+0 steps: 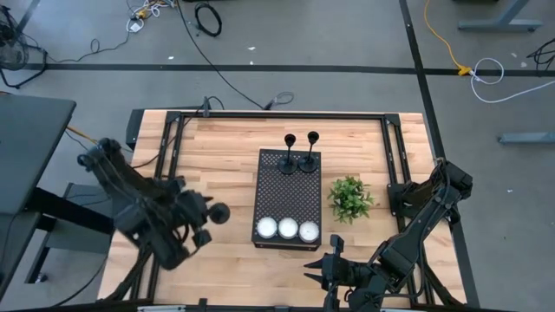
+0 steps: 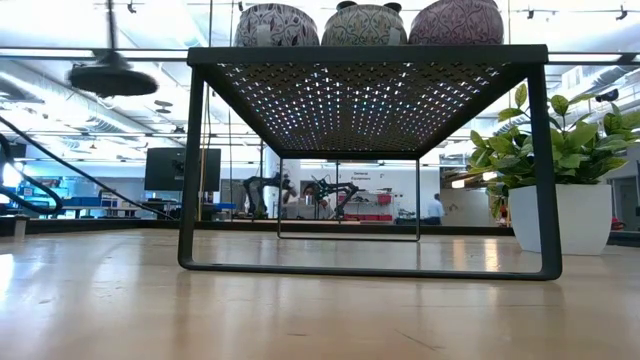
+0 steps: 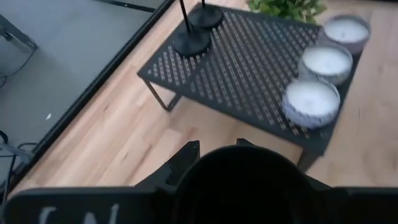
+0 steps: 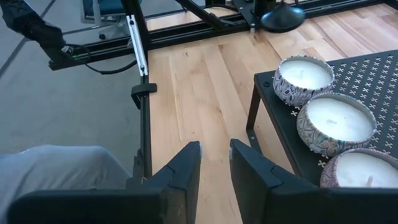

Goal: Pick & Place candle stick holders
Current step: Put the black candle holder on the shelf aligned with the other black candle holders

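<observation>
From above, a black perforated stand (image 1: 289, 199) sits at the center of the wooden tabletop (image 1: 217, 156), its long sides running up and down the frame. Two candle stick holders (image 1: 299, 153) stand side by side on the stand's upper edge, bases touching or nearly so. A third holder (image 1: 219, 212) is in the left claw (image 1: 201, 224), left of the stand at mid-height of the frame; its round base faces down, so it hangs about upright. The claw pinches it, though from the left wrist view the base (image 3: 242, 180) fills the lower frame and hides the contact.

Three white candles (image 1: 288, 229) in patterned bowls line the stand's lower edge, close to its rim. A small green plant (image 1: 350, 198) in a white pot stands just right of the stand, near its middle.

The right claw (image 1: 327, 269) hangs at the lower center-right of the frame, below the stand's lower right corner. In its wrist view the two fingers (image 4: 180, 171) stand close with a narrow gap and nothing between them.

Bare wood lies open between the left claw and the stand, and along the upper left of the tabletop. From the low view the space under the stand is open.
</observation>
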`<move>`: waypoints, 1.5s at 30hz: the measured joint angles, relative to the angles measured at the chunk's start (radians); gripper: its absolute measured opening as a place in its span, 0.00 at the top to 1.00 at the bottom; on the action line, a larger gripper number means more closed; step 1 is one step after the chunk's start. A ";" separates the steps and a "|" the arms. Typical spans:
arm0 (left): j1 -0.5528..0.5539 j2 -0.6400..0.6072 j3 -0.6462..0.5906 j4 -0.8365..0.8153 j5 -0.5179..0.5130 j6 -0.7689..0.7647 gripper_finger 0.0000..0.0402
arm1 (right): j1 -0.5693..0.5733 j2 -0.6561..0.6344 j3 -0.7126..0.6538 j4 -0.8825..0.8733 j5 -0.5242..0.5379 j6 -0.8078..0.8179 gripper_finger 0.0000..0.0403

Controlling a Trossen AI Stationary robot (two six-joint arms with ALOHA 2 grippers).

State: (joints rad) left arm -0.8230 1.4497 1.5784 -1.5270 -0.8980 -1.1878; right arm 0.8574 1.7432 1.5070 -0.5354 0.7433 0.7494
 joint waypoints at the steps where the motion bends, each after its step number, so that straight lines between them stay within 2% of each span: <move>1: 0.020 -0.012 0.000 0.019 0.001 0.037 0.75 | 0.000 0.000 0.000 0.000 0.000 -0.003 0.79; 6: 0.156 -0.054 0.000 0.205 0.024 0.320 0.75 | 0.000 0.000 0.000 0.002 0.000 -0.007 0.79; 10: 0.296 -0.073 0.000 0.376 0.137 0.534 0.75 | 0.000 0.000 0.000 0.004 0.000 -0.007 0.79; 13: 0.390 -0.072 0.000 0.437 0.204 0.626 0.75 | 0.000 0.000 0.000 0.004 0.000 -0.007 0.79; 18: 0.520 -0.072 0.000 0.472 0.299 0.699 0.75 | 0.000 0.000 0.000 0.004 0.000 -0.009 0.79; 23: 0.617 -0.069 0.000 0.585 0.400 0.784 0.75 | -0.003 0.000 0.000 0.014 0.000 -0.059 0.79; 34: 0.825 0.001 0.000 0.673 0.570 0.879 0.75 | -0.007 0.001 0.000 0.025 0.000 -0.113 0.79; 45: 0.925 0.029 0.001 0.763 0.595 0.885 0.75 | -0.007 0.001 0.000 0.026 -0.002 -0.118 0.79</move>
State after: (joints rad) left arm 0.1022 1.4783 1.5795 -0.7638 -0.3031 -0.3027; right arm 0.8505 1.7439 1.5066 -0.5091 0.7410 0.6315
